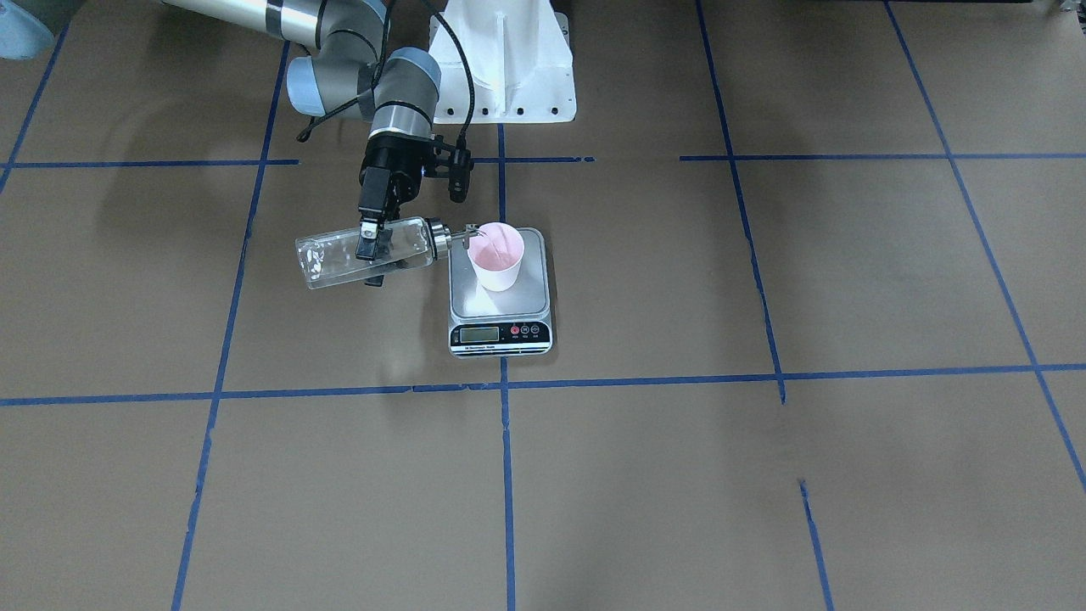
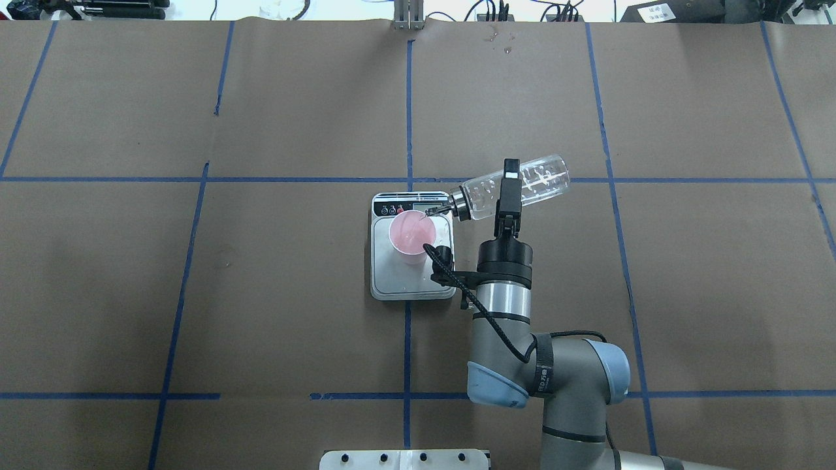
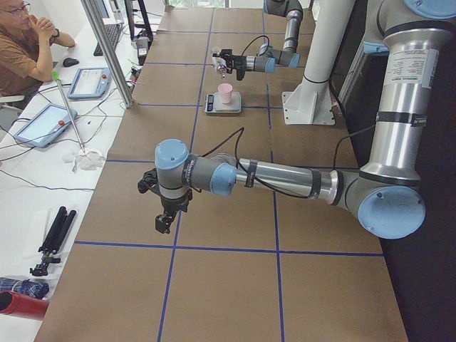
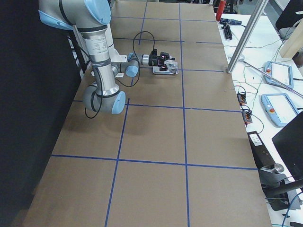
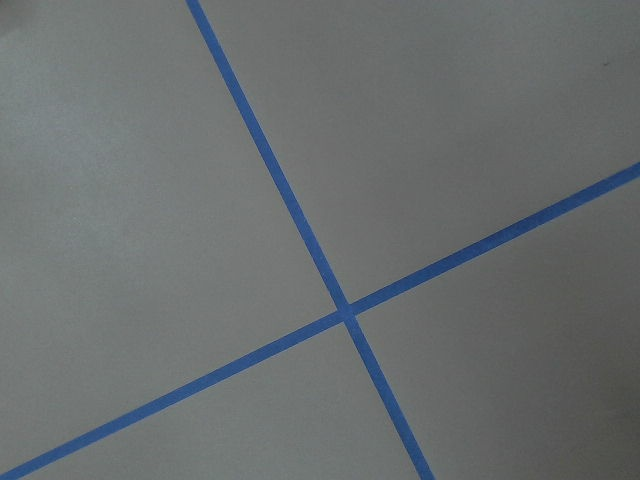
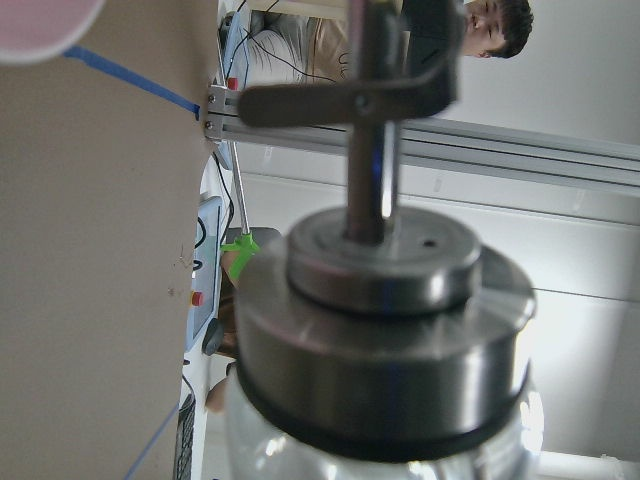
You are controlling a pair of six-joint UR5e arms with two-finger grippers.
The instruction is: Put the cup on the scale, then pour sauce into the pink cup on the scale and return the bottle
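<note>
The pink cup (image 1: 498, 255) stands upright on the scale (image 1: 528, 299), toward the platform's back half as the overhead view shows the cup (image 2: 410, 236) and the scale (image 2: 405, 282). My right gripper (image 1: 371, 253) is shut on the clear glass bottle (image 1: 329, 260) around its middle and holds it tipped nearly level. The silver cap and spout (image 2: 457, 205) reach over the cup's rim. Droplets cling inside the bottle (image 2: 543, 179); I cannot make out a stream of sauce. The right wrist view shows the cap (image 6: 385, 330) close up. My left gripper (image 3: 165, 221) hangs over bare table far from the scale; I cannot tell whether it is open or shut.
The white robot base (image 1: 506, 68) stands behind the scale. Blue tape lines (image 5: 345, 310) grid the brown table. My left arm (image 3: 285, 178) stretches across the table's near end in the exterior left view. An operator (image 3: 21, 50) sits beyond the table edge.
</note>
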